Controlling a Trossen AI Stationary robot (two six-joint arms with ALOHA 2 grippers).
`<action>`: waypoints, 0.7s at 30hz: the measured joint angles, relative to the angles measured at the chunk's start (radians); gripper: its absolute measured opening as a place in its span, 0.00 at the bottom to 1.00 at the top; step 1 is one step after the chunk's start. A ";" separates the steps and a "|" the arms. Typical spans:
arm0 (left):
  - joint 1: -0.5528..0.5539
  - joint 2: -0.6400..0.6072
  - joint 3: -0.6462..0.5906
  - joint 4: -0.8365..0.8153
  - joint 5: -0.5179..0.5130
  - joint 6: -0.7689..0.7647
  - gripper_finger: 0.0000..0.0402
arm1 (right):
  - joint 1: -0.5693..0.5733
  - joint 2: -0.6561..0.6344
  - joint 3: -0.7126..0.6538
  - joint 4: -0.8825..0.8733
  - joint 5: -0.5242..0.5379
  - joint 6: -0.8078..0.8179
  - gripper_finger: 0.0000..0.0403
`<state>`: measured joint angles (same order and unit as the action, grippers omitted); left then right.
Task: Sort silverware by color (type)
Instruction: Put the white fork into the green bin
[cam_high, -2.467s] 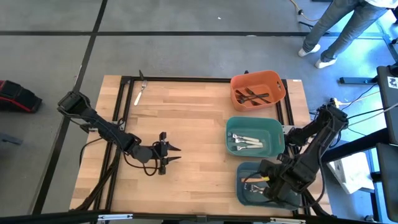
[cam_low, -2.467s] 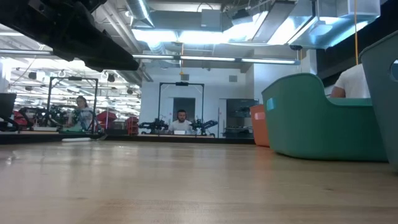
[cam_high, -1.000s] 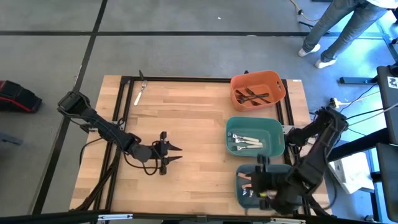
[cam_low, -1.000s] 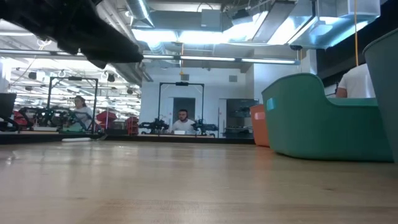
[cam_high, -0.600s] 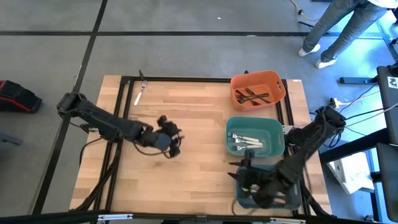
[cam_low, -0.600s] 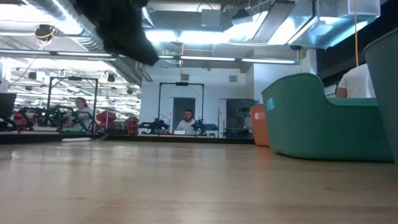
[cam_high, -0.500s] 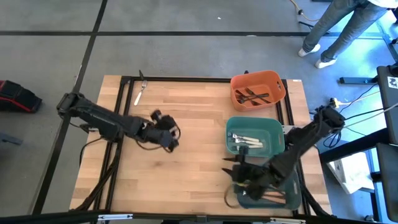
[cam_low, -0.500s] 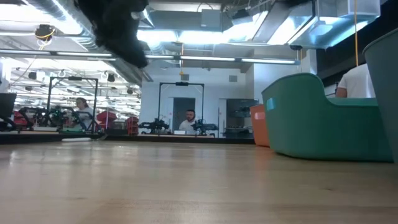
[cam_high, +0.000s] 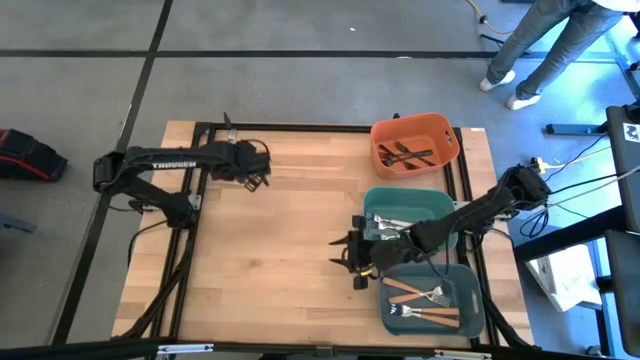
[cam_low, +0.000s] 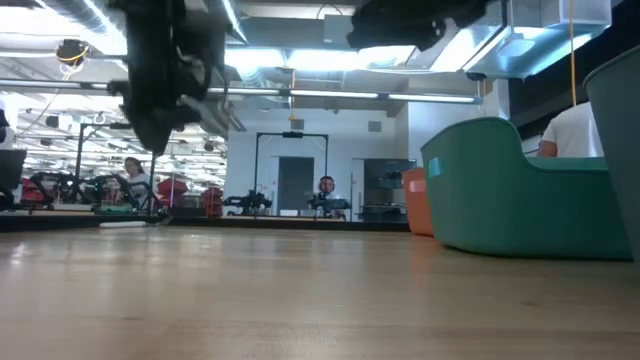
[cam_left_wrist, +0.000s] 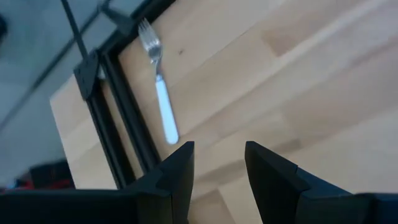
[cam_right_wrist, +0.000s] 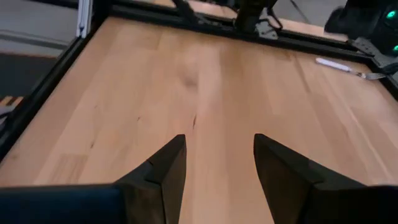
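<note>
One fork of the silverware, with a silver head and a white handle, lies flat on the wood at the table's far left corner, beside the black frame rail. My left gripper hangs open over the table just right of this fork, pointing down at a slant, and its fingers hold nothing. My right gripper stands open above bare wood left of the bins, also with nothing between its fingers. In the low view the left arm shows as a dark shape at upper left.
Three bins stand along the right side. The orange bin holds dark forks, the teal bin white-handled forks, and the near blue bin orange-handled and silver forks. A black frame borders the table. The middle is bare wood.
My left gripper has swung from the table's left middle toward the far edge, close to the white-handled fork, and has tipped downward. My right gripper has left the near blue bin and gone toward the table's middle, uncovering the forks in that bin.
</note>
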<state>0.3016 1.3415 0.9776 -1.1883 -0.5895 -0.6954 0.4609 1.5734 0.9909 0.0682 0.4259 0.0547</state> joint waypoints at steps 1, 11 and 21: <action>0.044 0.000 -0.014 0.028 0.016 0.028 0.35 | -0.007 0.000 0.000 0.011 0.000 -0.002 0.43; 0.440 0.062 -0.085 0.296 0.163 0.211 0.35 | -0.023 0.002 0.000 0.042 0.000 -0.002 0.43; 0.601 0.328 -0.081 0.318 0.073 0.291 0.35 | -0.023 0.002 0.000 0.037 0.000 0.043 0.43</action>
<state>0.9031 1.6695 0.8964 -0.8707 -0.5168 -0.4041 0.4381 1.5757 0.9909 0.1055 0.4255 0.0978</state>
